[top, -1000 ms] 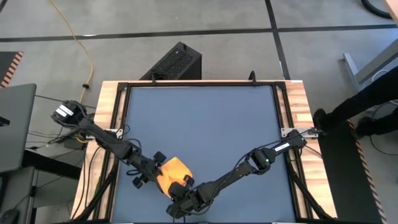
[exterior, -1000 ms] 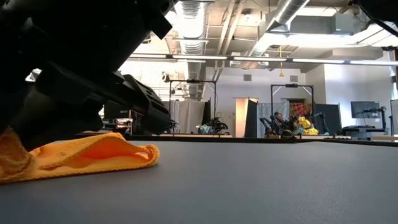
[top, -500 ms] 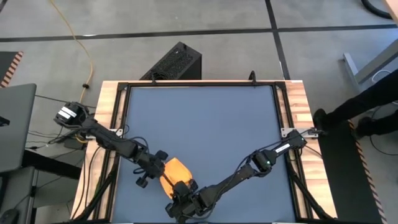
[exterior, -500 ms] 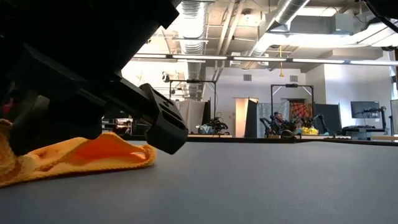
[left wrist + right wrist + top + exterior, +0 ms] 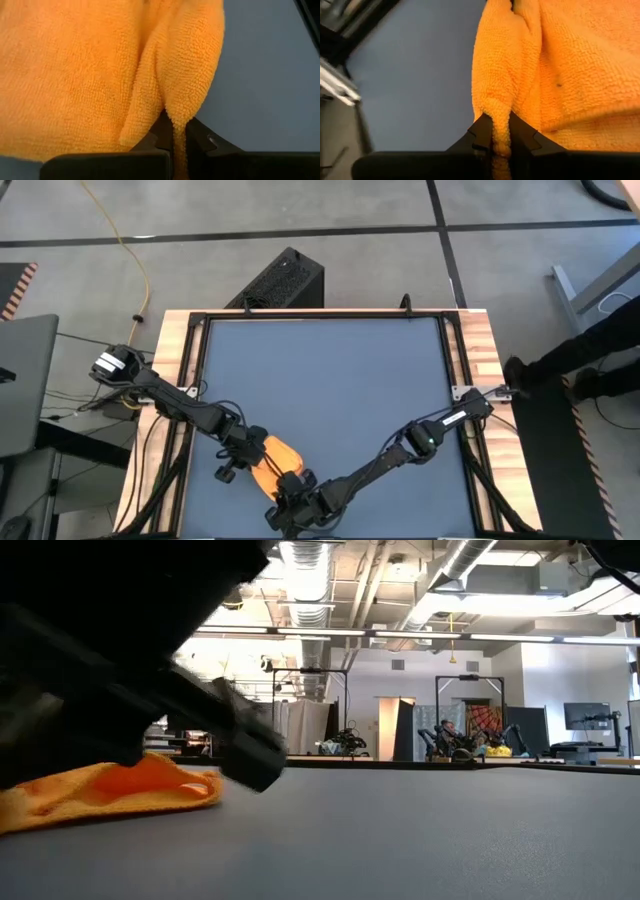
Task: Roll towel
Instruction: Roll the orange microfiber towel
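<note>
I am pinching the towel (image 5: 273, 457) in both my left gripper (image 5: 173, 136) and right gripper (image 5: 499, 134); rolling well means keeping both pinches level.

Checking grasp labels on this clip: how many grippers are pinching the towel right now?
2. The left gripper is shut on a fold of the towel at its left edge; the right gripper pinches another fold at the table's near edge.
</note>
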Robot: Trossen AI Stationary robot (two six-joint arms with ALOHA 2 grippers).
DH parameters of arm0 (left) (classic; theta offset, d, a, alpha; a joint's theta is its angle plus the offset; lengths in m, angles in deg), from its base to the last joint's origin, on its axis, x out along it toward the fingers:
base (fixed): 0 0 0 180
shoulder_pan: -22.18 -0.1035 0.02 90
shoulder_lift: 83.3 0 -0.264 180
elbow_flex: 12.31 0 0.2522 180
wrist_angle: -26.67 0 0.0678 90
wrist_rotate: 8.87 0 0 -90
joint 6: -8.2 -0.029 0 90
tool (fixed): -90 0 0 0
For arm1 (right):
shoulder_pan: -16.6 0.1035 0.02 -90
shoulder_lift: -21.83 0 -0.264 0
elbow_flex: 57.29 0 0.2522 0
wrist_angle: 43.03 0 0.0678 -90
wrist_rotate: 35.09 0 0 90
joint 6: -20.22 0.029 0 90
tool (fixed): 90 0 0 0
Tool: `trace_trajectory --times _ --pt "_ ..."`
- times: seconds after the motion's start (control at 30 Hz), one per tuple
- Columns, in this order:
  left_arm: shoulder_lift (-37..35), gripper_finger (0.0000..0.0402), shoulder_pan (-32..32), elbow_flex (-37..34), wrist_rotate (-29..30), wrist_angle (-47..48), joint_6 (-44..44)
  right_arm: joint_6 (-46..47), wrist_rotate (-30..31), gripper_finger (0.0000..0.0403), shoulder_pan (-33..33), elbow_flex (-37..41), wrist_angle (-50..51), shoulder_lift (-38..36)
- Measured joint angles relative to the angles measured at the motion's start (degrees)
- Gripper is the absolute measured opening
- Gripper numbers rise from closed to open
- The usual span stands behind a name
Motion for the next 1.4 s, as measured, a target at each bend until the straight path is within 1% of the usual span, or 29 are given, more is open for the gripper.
trace_trajectory --times 0.13,0.27,0.4,0.5,0.63,0.77,0.9,1.03,1.13,1.3,1.4 --pt "0.0 0.0001 -0.4 0.0 -2.1 1.1 1.7 0.0 -1.6 0.0061 -0.6 0.0 -1.6 0.0" --pt "-0.1 0.0001 -0.4 0.0 -2.6 2.7 3.6 0.9 -5.5 0.0061 -1.7 0.0 -1.7 0.0" --pt "-0.1 0.0 -0.4 0.0 -4.1 3.1 6.6 -0.5 -6.0 0.0062 -1.8 -0.1 -1.4 -0.2" --pt "-0.1 0.0 -0.3 -0.1 -4.7 3.3 7.9 -2.6 -6.1 0.0073 -1.8 -0.3 0.3 -1.3" --pt "-0.1 0.0 -0.3 -0.3 -6.3 4.0 10.6 -5.8 -5.5 0.0109 -1.3 -0.2 2.2 -3.2" --pt "0.0 0.0 -0.7 -0.5 -8.6 5.7 13.9 -9.3 -7.3 0.0163 -0.9 -0.3 3.1 -3.8" --pt "0.0 0.0 -1.6 -0.5 -9.4 6.5 16.6 -14.3 -10.3 0.0217 -1.4 -0.3 2.9 -3.9" --pt "0.0 0.0 -3.3 -0.5 -11.4 6.6 18.5 -18.7 -6.8 0.0246 -1.0 -0.3 -2.6 -4.1" --pt "0.1 0.0 -5.0 -0.5 -13.0 7.4 19.9 -23.1 -4.1 0.0249 0.3 -0.3 -5.7 -4.1" --pt "0.1 0.0 -8.2 -0.6 -16.9 9.0 20.4 -31.9 5.2 0.0249 1.7 -0.3 -7.2 -4.2" --pt "0.1 0.0 -9.8 -0.6 -18.5 9.6 21.1 -38.5 7.2 0.0249 1.0 0.5 -7.5 -4.3"
